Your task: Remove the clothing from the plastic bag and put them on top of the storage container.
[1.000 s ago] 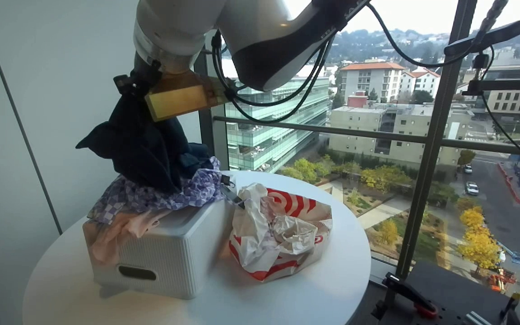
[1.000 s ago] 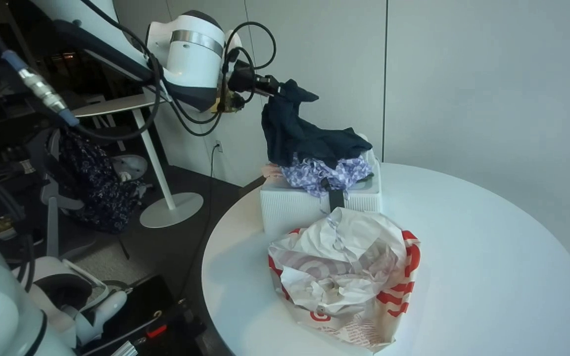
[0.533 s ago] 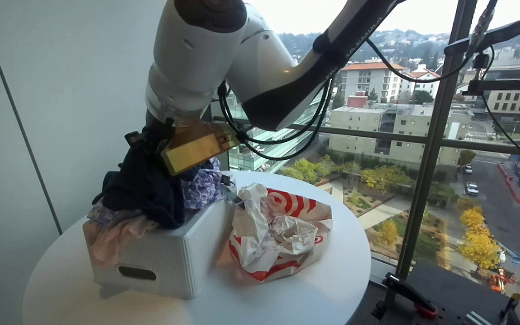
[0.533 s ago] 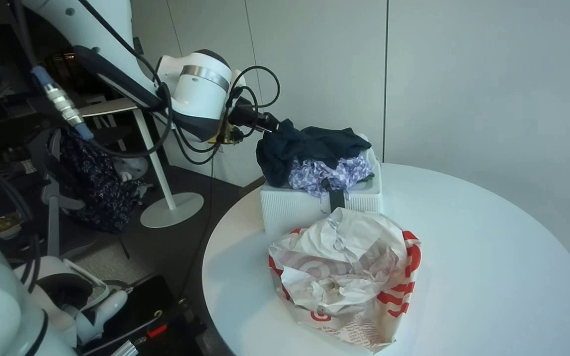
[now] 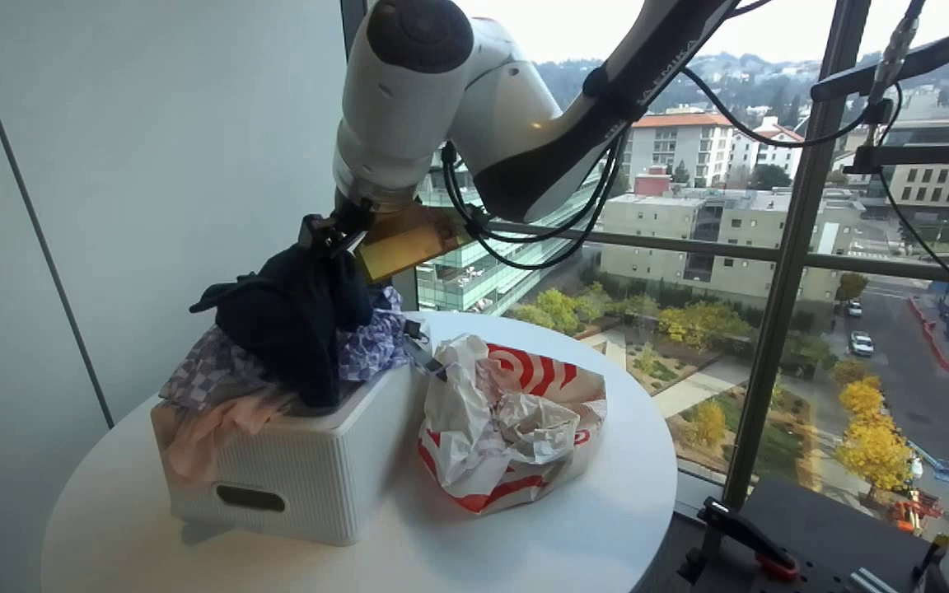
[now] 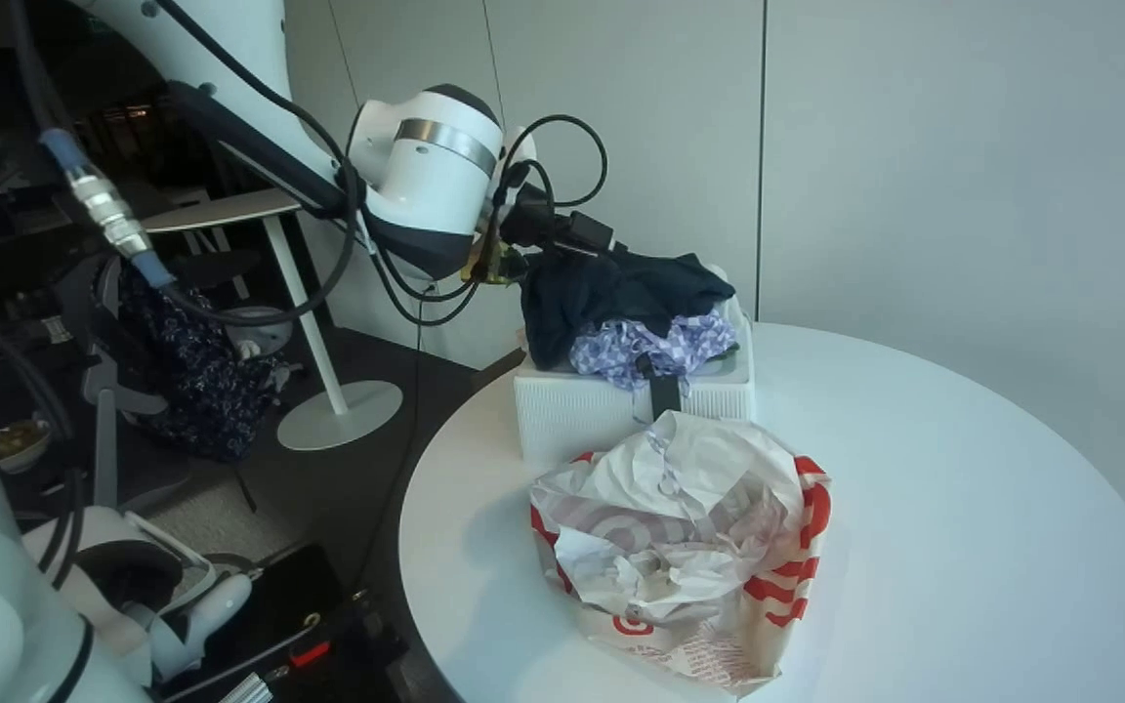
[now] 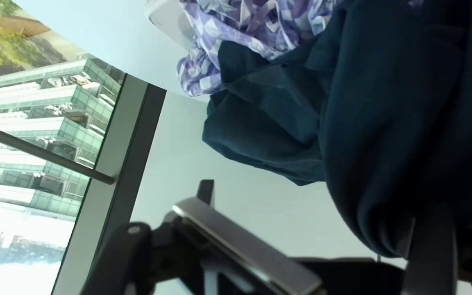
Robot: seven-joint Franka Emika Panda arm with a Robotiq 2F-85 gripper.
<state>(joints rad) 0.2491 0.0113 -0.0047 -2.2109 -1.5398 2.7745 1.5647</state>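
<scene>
Toward the window (image 5: 689, 245) and a little higher, the gripper (image 5: 330, 240) has shifted over the past half second in an exterior view, and the dark cloth (image 5: 285, 321) has come with it, baring more of the purple checked cloth (image 5: 219, 362) at the picture's left. Both cloths lie heaped on top of the white box (image 5: 310, 461), with a peach cloth (image 5: 211, 436) hanging over the edge. Beside the box, on the round table (image 5: 524, 543), lies a crumpled bag (image 5: 516, 428).

In an exterior view, the arm (image 6: 445, 176) reaches over from the picture's left to the dark cloth. A black strap (image 6: 664, 395) hangs down the side of the box that faces the bag, and the bag's mouth is open.

In the wrist view, the jaws stand wide, with pale wall (image 7: 273, 213) showing between the fingers (image 7: 248, 244). Dark cloth lies against the finger at the picture's right; whether it is snagged there I cannot tell.
</scene>
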